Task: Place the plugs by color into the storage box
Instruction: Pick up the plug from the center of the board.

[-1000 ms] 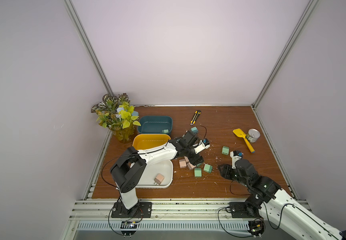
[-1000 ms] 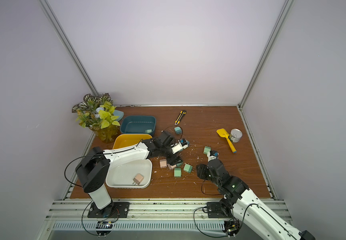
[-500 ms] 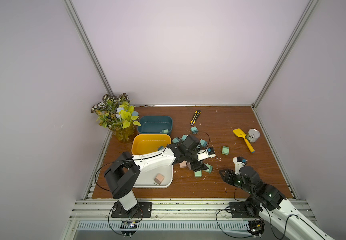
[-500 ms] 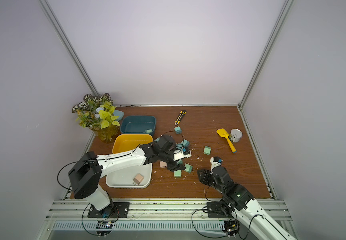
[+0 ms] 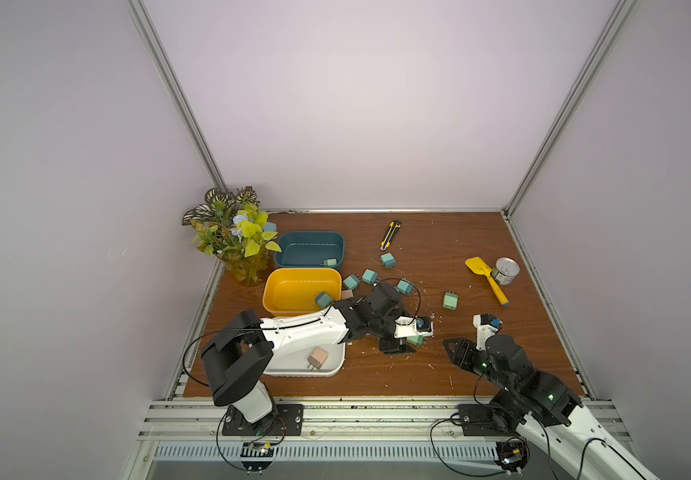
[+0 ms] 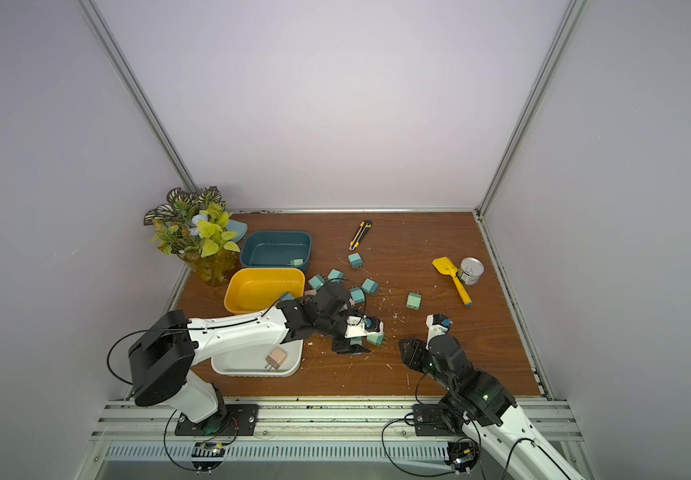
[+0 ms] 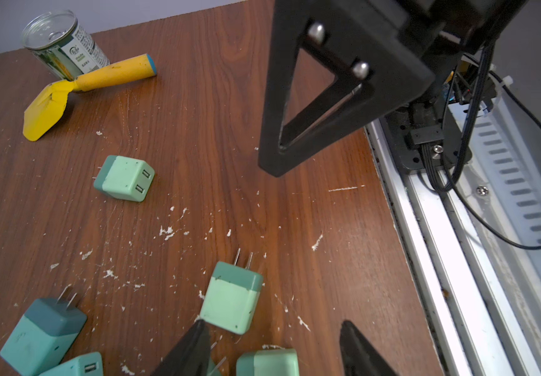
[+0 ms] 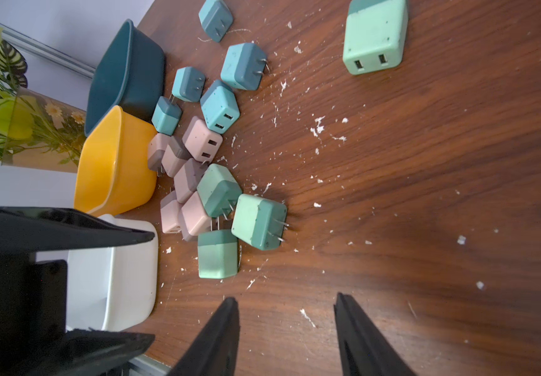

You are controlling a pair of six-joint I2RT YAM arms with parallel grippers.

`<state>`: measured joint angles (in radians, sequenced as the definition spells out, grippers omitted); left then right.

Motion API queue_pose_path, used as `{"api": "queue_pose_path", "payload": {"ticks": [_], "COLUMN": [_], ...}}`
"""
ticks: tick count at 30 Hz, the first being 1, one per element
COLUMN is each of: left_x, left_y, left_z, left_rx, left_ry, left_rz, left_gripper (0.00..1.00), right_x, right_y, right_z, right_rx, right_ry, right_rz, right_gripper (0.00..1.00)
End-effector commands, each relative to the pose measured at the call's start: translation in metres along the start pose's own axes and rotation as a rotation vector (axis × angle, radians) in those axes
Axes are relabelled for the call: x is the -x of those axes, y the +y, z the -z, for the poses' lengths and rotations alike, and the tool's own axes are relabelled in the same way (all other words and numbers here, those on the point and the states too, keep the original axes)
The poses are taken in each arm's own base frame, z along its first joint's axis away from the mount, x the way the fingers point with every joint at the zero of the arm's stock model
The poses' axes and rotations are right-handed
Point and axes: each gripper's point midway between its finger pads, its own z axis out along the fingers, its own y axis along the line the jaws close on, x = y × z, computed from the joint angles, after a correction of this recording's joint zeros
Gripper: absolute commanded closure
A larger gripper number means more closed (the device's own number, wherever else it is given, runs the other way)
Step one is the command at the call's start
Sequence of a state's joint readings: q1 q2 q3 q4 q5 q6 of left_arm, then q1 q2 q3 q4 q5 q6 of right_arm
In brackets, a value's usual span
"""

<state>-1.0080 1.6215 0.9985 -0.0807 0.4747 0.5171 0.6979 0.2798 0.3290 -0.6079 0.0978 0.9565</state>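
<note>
Both pincers are spread and grip nothing. The left pincer (image 7: 272, 322) sits low at the near right edge of the plug heap (image 8: 218, 190), mid-bench (image 5: 460, 232). A mint plug (image 7: 231, 306) lies just off one fingertip. Another shows between the jaws at the picture's edge, and I cannot tell if it is touched. The right pincer (image 8: 285, 298) hangs right of the heap, on the near side, with bare wood between its jaws.

The heap mixes pink, mint and teal plugs, packed together just right of the yellow box (image 5: 293, 286), with the teal ones toward its far side. A lone mint plug (image 5: 449, 300) lies well apart to the right.

Three boxes stand in a row on the left. The teal box (image 5: 309, 245) is farthest, with one plug inside. The yellow one in the middle has a teal plug (image 5: 323, 299) at its near right corner. The white box (image 5: 333, 361) is nearest and holds a pink plug (image 5: 318, 357).

A knife (image 5: 390, 235) lies far, and a scoop (image 5: 486, 279) and can (image 5: 506, 270) lie to the right.
</note>
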Motion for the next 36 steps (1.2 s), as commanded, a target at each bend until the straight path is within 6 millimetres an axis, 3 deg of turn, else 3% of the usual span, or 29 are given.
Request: {"api": "queue_pose_path", "payload": {"ticks": [1,8,19,36], "left_x": [0.003,-0.008,-0.018,-0.055], "left_y": [-0.003,0.010,0.023,0.030], "left_z": [-0.013,-0.026,-0.046,-0.072], "left_rx": [-0.005,0.042,0.084,0.104], "left_ry": [0.017,0.065,0.089,0.197], "left_rz": [-0.051,-0.043,0.003,0.029], "left_gripper": [0.35,0.35,0.35,0.35], "right_x": [-0.002,0.000,0.008,0.003], "right_y": [0.014,0.004,0.006,0.005], "right_z": [-0.003,0.000,0.008,-0.001], "right_rx": [0.067,0.051,0.021,0.029], "right_ry": [0.020,-0.022,-0.027,-0.016], "right_rz": [0.003,-0.028,-0.001,-0.016], "right_gripper": [0.49,0.49,0.47,0.44]}}
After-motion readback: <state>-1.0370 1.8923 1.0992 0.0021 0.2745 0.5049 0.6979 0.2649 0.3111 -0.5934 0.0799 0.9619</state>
